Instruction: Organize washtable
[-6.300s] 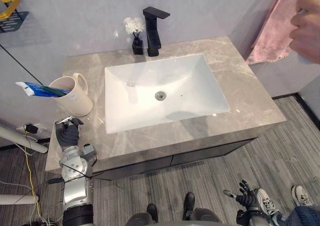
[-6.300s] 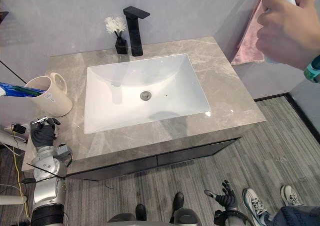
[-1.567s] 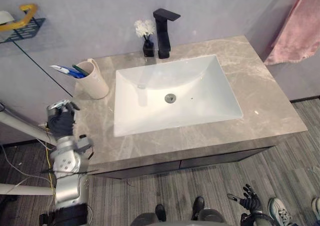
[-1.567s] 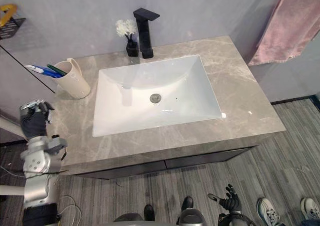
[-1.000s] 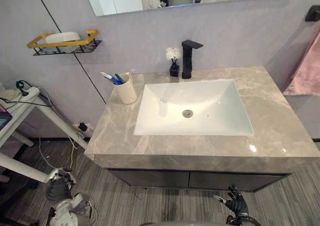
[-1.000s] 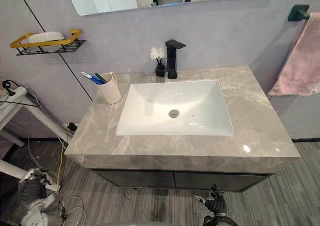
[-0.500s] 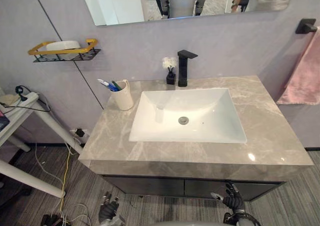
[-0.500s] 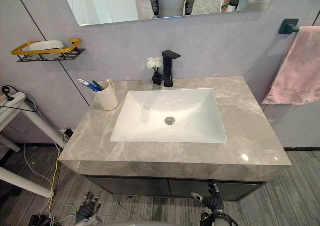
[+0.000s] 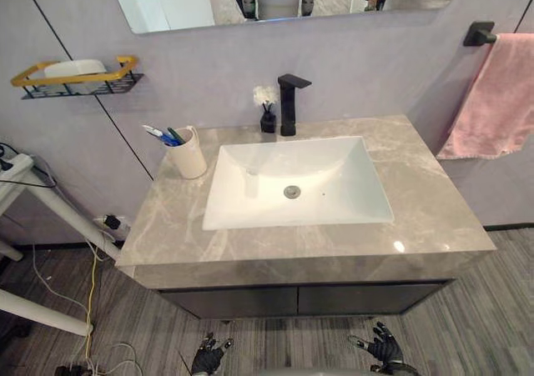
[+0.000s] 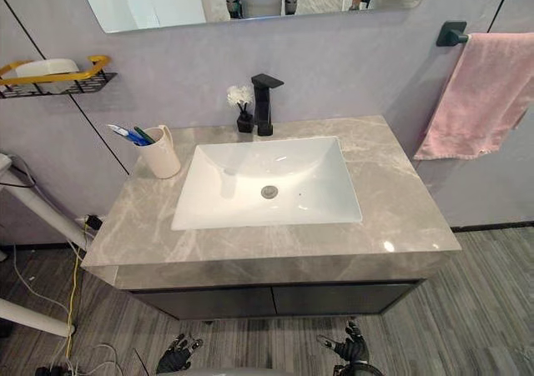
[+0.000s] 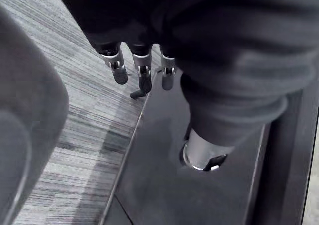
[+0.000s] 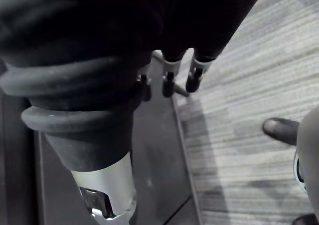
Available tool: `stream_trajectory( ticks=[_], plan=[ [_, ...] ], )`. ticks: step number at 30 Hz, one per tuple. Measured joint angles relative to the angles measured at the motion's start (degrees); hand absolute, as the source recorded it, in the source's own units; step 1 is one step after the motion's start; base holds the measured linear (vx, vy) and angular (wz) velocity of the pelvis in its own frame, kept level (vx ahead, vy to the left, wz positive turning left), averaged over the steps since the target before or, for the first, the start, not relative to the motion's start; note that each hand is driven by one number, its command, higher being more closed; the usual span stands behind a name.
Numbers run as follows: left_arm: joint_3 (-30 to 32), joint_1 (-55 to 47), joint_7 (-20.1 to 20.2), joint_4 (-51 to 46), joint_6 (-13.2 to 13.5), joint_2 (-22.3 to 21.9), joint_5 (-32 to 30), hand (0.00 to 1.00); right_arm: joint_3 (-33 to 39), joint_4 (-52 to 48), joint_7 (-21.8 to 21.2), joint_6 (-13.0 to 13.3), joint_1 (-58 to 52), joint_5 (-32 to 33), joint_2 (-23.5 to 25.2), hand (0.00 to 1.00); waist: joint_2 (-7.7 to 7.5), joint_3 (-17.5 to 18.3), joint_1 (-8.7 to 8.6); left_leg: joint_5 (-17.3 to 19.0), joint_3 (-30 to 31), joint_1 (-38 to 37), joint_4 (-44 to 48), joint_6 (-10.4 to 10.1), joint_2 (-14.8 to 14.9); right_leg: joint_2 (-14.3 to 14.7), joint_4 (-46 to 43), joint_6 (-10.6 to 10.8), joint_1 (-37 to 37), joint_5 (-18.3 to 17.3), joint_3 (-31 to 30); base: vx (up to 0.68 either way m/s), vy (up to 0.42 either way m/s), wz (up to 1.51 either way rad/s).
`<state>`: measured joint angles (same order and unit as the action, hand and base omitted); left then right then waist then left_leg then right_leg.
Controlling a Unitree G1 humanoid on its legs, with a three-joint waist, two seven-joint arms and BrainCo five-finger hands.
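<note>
Hands hang low before the washtable point(image 9: 434, 218): left hand point(image 9: 209, 359) at seven o'clock, right hand point(image 9: 383, 348) at five, both loosely spread, holding nothing. Cup point(image 9: 189, 152) stands at ten o'clock of the sink point(image 9: 334, 163), faucet point(image 9: 289, 102) at twelve.

The table point(image 9: 434, 218) lies open along its front strip and whole right side, with room to pass there. A cup point(image 9: 190, 155) stands at the back left corner, toothbrushes point(image 9: 163, 134) jutting leftward from it. At back centre the faucet point(image 9: 289, 109) and a vase point(image 9: 268, 122) just beside it block the wall edge.
</note>
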<state>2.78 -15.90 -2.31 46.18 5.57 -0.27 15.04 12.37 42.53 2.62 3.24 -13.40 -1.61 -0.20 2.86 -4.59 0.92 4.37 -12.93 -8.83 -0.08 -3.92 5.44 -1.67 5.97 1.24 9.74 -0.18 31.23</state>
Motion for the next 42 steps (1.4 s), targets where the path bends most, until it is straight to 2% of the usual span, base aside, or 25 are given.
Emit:
stream_trajectory(
  ticks=[8,11,13,14,17,18,19,21,22,23,25,27,28,29,30,32,33,34,35,36,37,39,40,41,42],
  plan=[
    [-0.98,2.47,-0.19,3.13,0.03,1.52,-2.36,0.0,-1.74,2.55,-0.26,0.3,1.79,-0.01,-0.45,0.0,-0.33,-1.0,-0.12,0.43,-1.03,0.05,0.12,-0.41,0.3,0.3,-0.31,-0.14,-0.56,0.16,-1.48,0.02,0.048,-0.09],
    [-1.08,4.75,-0.3,3.35,0.0,2.0,-2.33,0.0,-3.61,3.93,-0.4,0.33,3.54,1.07,-2.06,0.0,-0.31,-4.72,0.35,1.9,0.19,2.44,5.15,-0.56,1.56,-0.31,-5.86,-1.1,-2.24,-2.59,-1.18,0.04,0.027,0.13],
    [-2.46,6.13,-0.47,2.31,0.01,2.44,-2.15,0.0,-4.52,3.96,-1.16,0.44,5.18,2.65,-2.73,0.0,-0.15,-7.18,0.54,1.62,5.78,6.63,7.49,-0.72,1.24,-1.43,-11.07,-1.9,-5.19,-5.31,2.3,-0.01,-0.025,0.72],
    [-2.82,6.15,-0.39,1.5,0.08,2.41,-2.16,0.0,-4.5,4.01,-1.22,0.5,5.16,3.19,-2.77,0.0,-0.14,-7.74,0.69,0.71,7.14,7.17,6.77,-0.67,0.92,-1.75,-11.93,-1.97,-5.7,-5.88,3.58,-0.02,-0.076,1.19],
    [-4.5,6.47,-0.5,-0.54,0.53,2.59,-2.18,0.0,-4.42,4.09,-1.21,0.99,5.57,3.8,-3.73,0.0,0.35,-9.32,1.61,-7.33,12.05,10.76,1.49,-0.97,-0.73,-4.44,-15.97,-2.81,-9.1,-8.33,10.85,-0.02,-0.109,1.41],
    [-5.21,6.38,-0.47,-1.07,0.56,2.63,-2.22,0.0,-4.49,4.43,-1.14,0.97,6.78,3.8,-4.39,0.0,0.71,-9.46,1.69,-12.52,12.01,12.6,-1.81,-1.04,-1.7,-6.27,-17.74,-3.81,-11.21,-8.74,13.13,-0.07,-0.078,1.24],
    [-5.39,6.42,-0.48,-1.12,0.52,2.74,-2.18,0.0,-4.53,4.36,-1.07,1.11,7.27,3.78,-4.1,0.0,0.1,-9.75,1.65,-13.0,11.12,13.21,-2.48,-1.03,-2.16,-7.35,-17.82,-4.3,-12.0,-8.98,14.56,-0.09,-0.061,1.3],
    [-5.67,7.18,-0.45,-0.57,0.27,2.91,-2.29,0.0,-4.37,3.8,-0.14,1.53,7.77,3.78,-4.99,0.0,0.4,-9.86,1.3,-4.22,1.77,15.16,11.7,2.18,-1.95,-10.96,-20.41,-4.84,-13.08,-9.31,19.37,-0.05,-0.043,1.1],
    [-5.75,7.11,-0.45,0.27,-0.01,2.98,-2.46,0.0,-4.21,3.7,-0.14,1.5,7.67,3.78,-5.24,0.0,0.3,-9.88,0.84,-1.71,-1.41,13.87,15.37,2.6,-1.38,-12.4,-21.45,-4.83,-12.77,-9.31,20.97,-0.05,-0.035,0.78],
    [-5.81,7.08,-0.44,0.66,0.03,2.99,-2.66,0.0,-4.03,3.6,-0.09,1.52,7.58,3.79,-5.37,0.0,0.28,-9.87,0.37,-0.46,-3.33,12.79,17.39,2.37,-0.75,-13.16,-21.96,-4.83,-12.48,-9.31,21.92,-0.09,0.005,0.8],
    [-6.8,7.26,-0.3,1.82,-0.08,3.41,-4.89,0.0,-3.73,3.33,0.09,1.56,7.05,3.79,-5.47,0.0,0.36,-9.83,-1.94,2.07,-11.78,7.96,21.26,2.37,3.88,-14.51,-22.31,-4.83,-10.91,-9.3,26.58,-0.16,0.058,0.91],
    [-7.54,7.55,-0.25,2.91,-0.35,3.46,-6.57,0.0,-3.72,3.29,0.11,1.31,6.8,3.97,-5.45,0.0,0.51,-9.72,-3.33,2.21,-19.49,4.17,19.33,2.58,6.99,-15.76,-23.21,-4.45,-10.38,-9.02,30.7,-0.25,0.19,1.13],
    [-8.72,7.9,-0.16,3.24,-0.72,3.41,-7.86,0.0,-3.59,3.04,0.22,1.16,6.62,5.05,-5.41,0.0,1.13,-9.34,-4.13,1.45,-22.82,2.65,15.07,1.37,8.04,-17.07,-24.58,-4.09,-10.06,-8.63,34.3,-0.28,0.278,1.42],
    [-9.58,8.1,-0.16,3.35,-0.85,3.26,-8.37,0.0,-3.26,2.68,0.23,0.96,6.23,5.72,-5.41,0.0,1.53,-9.09,-4.29,0.46,-23.95,2.16,12.32,-0.04,8.08,-17.68,-25.42,-4.04,-9.98,-8.39,36.04,-0.27,0.333,1.55],
    [-10.78,8.35,0.1,3.38,-0.84,3.0,-9.36,0.0,-3.08,2.1,0.41,0.65,5.96,6.52,-5.34,0.0,2.8,-8.3,-4.43,0.79,-23.41,1.94,7.09,-3.5,7.12,-19.31,-27.5,-3.78,-9.91,-7.88,39.04,-0.28,0.381,1.43],
    [-11.2,9.65,0.9,3.94,-1.08,5.21,-11.2,0.0,-2.89,1.38,0.43,0.5,5.83,7.41,-3.26,0.0,-0.37,-8.25,-3.07,1.86,-19.88,1.82,4.18,-1.72,1.96,-25.61,-31.6,-2.87,-8.72,-6.75,41.37,-0.26,0.382,1.23],
    [-11.21,9.67,0.95,3.91,-1.28,5.49,-11.44,0.0,-3.03,1.36,0.15,0.49,5.73,7.57,-2.69,0.0,-0.87,-8.11,-2.84,2.34,-19.08,1.69,4.55,-0.87,0.99,-26.9,-32.21,-2.71,-7.99,-6.14,41.35,-0.17,0.302,0.65],
    [-11.22,9.6,0.94,3.86,-1.27,5.61,-11.9,0.0,-3.34,1.38,-0.11,0.49,5.59,7.62,-2.09,0.0,-1.27,-8.08,-2.78,3.31,-17.92,1.8,5.23,0.27,-0.16,-28.64,-32.82,-3.08,-7.02,-4.97,40.64,-0.15,0.306,0.59],
    [-11.24,9.49,0.95,3.75,-1.24,5.7,-12.51,0.0,-3.64,1.17,-0.34,0.49,5.38,7.61,-2.2,0.0,-1.56,-7.91,-2.83,5.79,-15.96,1.86,7.31,1.63,-1.91,-31.46,-34.81,-4.7,-7.4,-3.37,34.4,-0.15,0.309,0.55],
    [-11.23,9.41,0.96,3.69,-1.28,5.75,-12.5,0.0,-3.86,1.15,-0.35,0.44,5.4,7.61,-2.52,0.0,-1.57,-7.9,-2.85,6.59,-15.03,1.98,8.16,2.23,-2.46,-32.24,-36.21,-5.98,-8.41,-2.67,29.74,-0.11,0.3,0.7],
    [-11.25,9.08,0.92,3.53,-1.34,5.79,-12.33,0.0,-4.11,1.15,-0.42,0.36,5.47,7.66,-2.95,0.0,-1.51,-7.94,-3.29,7.72,-13.02,1.86,9.61,4.03,-2.78,-31.37,-39.49,-6.48,-12.12,-2.59,16.9,-0.02,0.251,0.67],
    [-11.27,9.0,0.79,2.85,-1.48,5.77,-11.62,0.0,-4.81,1.41,-0.33,0.36,5.34,8.03,-3.11,0.0,-0.88,-8.28,-3.28,8.3,-9.14,2.48,10.48,5.16,-2.2,-23.02,-41.84,-0.07,-16.34,-8.03,-0.66,0.02,0.173,0.78],
    [-11.22,9.01,0.77,2.66,-1.47,5.85,-11.37,0.0,-5.1,1.39,-0.31,0.38,5.48,8.57,-3.01,0.0,-1.08,-8.39,-3.28,8.37,-7.81,2.64,10.48,5.27,-2.14,-20.4,-42.34,1.05,-17.53,-9.6,-4.7,0.04,0.1,1.15],
    [-11.19,9.2,0.5,2.62,-1.47,6.24,-10.6,0.0,-5.73,1.43,-0.27,0.39,5.47,8.99,-2.78,0.0,-1.72,-8.53,-3.5,8.53,-3.84,3.39,11.07,5.67,-2.2,-15.2,-42.73,1.49,-19.86,-11.41,-9.95,0.06,0.073,1.15],
    [-11.13,9.34,0.28,2.57,-1.45,6.33,-10.47,0.0,-5.73,1.5,-0.27,0.4,5.33,9.03,-2.61,0.0,-2.07,-8.68,-3.44,8.61,-2.31,3.42,11.29,5.71,-2.27,-13.85,-42.54,1.73,-20.78,-11.66,-11.12,0.12,0.041,1.53]
  ],
)
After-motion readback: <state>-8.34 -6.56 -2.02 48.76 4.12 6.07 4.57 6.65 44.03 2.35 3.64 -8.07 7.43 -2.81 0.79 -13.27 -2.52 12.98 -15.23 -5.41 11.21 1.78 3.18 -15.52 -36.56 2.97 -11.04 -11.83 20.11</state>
